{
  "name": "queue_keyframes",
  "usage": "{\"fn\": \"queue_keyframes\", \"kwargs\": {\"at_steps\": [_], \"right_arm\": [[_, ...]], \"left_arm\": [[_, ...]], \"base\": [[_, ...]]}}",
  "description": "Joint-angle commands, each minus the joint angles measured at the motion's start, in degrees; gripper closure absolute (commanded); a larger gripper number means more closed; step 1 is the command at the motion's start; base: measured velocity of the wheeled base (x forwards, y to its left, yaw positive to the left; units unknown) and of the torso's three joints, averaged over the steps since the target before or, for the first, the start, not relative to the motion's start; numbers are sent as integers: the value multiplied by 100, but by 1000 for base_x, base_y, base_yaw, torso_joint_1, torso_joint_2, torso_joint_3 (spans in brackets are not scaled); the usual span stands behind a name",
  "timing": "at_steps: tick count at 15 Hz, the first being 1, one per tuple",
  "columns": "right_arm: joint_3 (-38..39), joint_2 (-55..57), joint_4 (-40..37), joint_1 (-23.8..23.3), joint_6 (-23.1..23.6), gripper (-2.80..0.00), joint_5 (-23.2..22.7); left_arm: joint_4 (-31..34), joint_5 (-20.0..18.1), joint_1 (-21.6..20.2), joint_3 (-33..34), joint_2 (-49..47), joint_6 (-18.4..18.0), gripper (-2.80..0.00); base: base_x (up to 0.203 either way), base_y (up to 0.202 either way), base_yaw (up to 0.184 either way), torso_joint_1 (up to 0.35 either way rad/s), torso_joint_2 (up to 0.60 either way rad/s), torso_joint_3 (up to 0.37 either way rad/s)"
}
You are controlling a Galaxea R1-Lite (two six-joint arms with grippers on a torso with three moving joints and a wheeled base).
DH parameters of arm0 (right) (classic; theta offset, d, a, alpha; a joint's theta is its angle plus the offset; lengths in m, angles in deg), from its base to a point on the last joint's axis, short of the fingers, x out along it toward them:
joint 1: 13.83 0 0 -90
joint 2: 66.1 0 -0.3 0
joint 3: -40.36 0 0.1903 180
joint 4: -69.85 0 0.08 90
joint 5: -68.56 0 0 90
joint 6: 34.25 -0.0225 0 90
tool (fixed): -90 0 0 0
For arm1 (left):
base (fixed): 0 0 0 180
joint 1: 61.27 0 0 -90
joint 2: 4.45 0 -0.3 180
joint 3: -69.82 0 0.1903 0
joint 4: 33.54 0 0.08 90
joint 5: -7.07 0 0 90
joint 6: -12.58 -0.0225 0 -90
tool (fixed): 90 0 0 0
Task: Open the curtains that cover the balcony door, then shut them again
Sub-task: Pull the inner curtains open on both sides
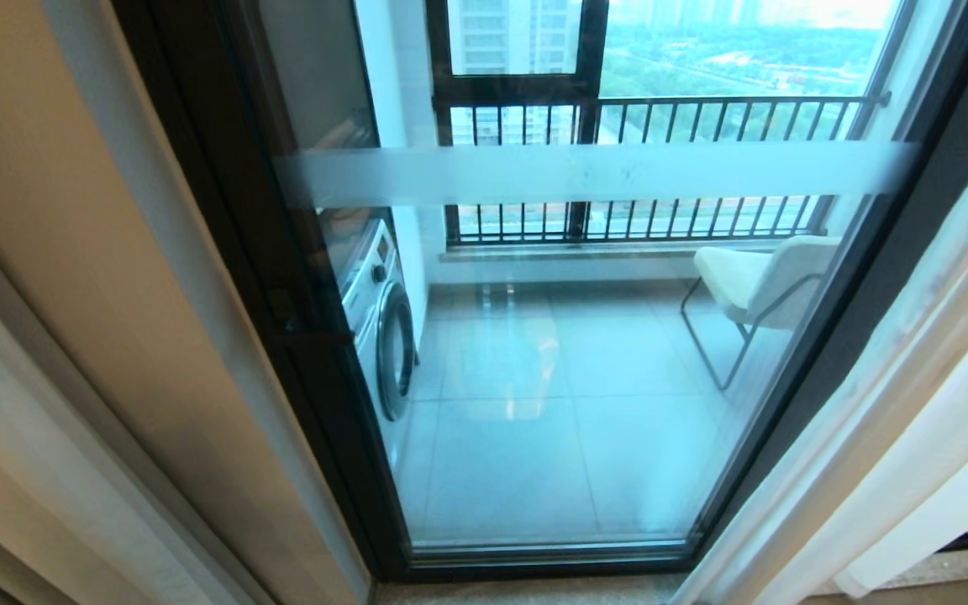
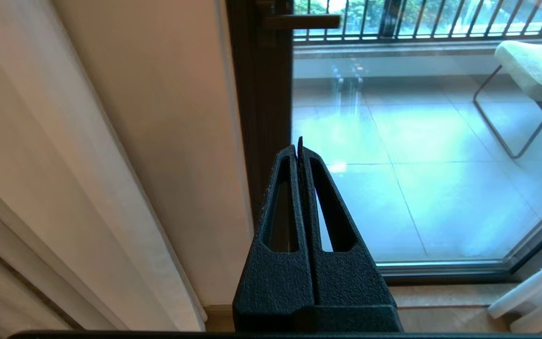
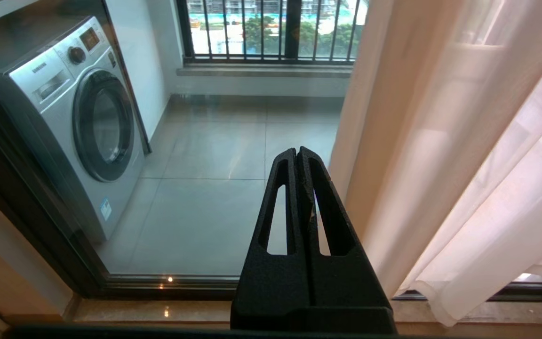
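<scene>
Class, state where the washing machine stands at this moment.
In the head view the washing machine stands on the balcony behind the balcony door glass, at the left, across the tiled floor from the white chair.

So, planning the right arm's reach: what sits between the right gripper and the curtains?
Nothing: in the right wrist view, the shut right gripper hangs beside the curtains, apart.

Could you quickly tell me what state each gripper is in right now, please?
Left gripper: jaws closed, holding nothing.
Right gripper: jaws closed, holding nothing.
</scene>
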Motion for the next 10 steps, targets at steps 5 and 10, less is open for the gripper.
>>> {"fn": "queue_keyframes", "kwargs": {"at_steps": [5,10], "right_arm": [[0,5,4,-4,1,0,-2],[0,9,4,-4,4,0,-2]], "left_arm": [[-2,10,2,0,2,0,0],[-2,10,7,0,2,0,0]], "base": [[0,-189,-1,5,2,3],[0,-188,0,2,3,2]]}}
